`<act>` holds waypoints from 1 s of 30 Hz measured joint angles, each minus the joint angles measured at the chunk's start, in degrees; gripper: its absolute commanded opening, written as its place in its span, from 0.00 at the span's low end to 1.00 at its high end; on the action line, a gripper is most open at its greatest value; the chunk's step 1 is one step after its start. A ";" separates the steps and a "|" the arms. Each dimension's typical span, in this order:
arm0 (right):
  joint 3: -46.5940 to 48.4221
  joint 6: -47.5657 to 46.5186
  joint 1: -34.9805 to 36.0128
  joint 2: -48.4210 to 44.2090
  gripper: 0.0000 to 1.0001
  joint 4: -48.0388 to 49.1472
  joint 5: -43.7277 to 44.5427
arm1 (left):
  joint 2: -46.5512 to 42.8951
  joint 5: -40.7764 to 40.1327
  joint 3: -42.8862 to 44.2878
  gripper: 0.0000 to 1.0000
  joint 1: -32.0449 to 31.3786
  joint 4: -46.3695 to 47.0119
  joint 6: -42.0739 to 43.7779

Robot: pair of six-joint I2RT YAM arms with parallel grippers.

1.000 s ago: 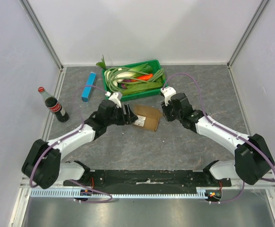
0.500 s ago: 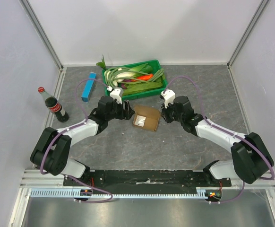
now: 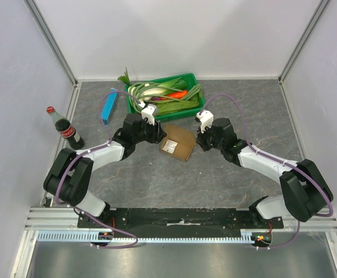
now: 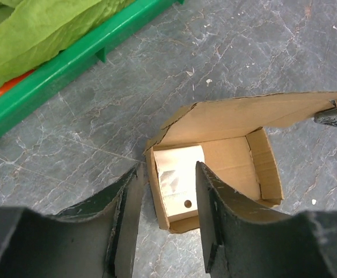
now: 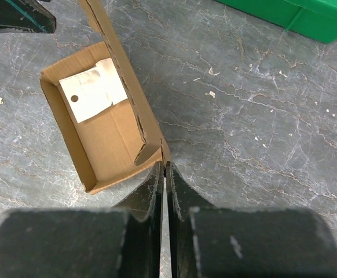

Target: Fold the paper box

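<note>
Position: paper box [image 3: 179,143] sits mid-table btwn the 2 grippers, just in front of green tray [image 3: 162,116]. Open side faces up, long axis approx left-right, 1 short end toward each arm. Its lid flap stands along the far long side. Inside, white card [image 5: 93,90] lies at the left end. There left gripper [image 4: 168,168] has fingers apart, raised near the end wall. Opposite, right gripper [image 5: 164,167] has fingers pinched on the flap's corner.

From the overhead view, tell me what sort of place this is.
Probably a robot test cell: white walls on metal posts enclose a grey table, with staged props: a vegetable tray, a bottle, a paper box.
</note>
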 measured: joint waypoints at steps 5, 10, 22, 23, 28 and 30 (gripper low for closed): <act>0.00 0.02 0.00 0.00 0.09 0.02 0.02 | 1.29 1.07 1.53 0.58 0.00 0.04 1.11; -0.04 0.76 -0.02 -0.37 0.07 -0.33 0.13 | 4.52 2.86 4.59 0.58 0.00 -0.28 2.69; -3.23 3.45 -0.44 -5.01 0.24 -0.92 -0.92 | 7.98 6.27 7.54 0.58 0.00 -1.11 5.11; -3.67 3.91 -0.44 -5.01 0.30 -1.07 -0.92 | 8.22 6.82 7.85 0.61 0.00 -1.11 5.16; -4.61 5.90 -0.46 -5.73 0.39 -3.08 0.00 | 9.18 10.05 9.68 0.65 0.00 -2.29 5.25; -4.85 6.60 -0.46 -6.73 0.40 -3.98 -0.07 | 9.94 10.93 11.02 0.65 0.00 -3.06 5.68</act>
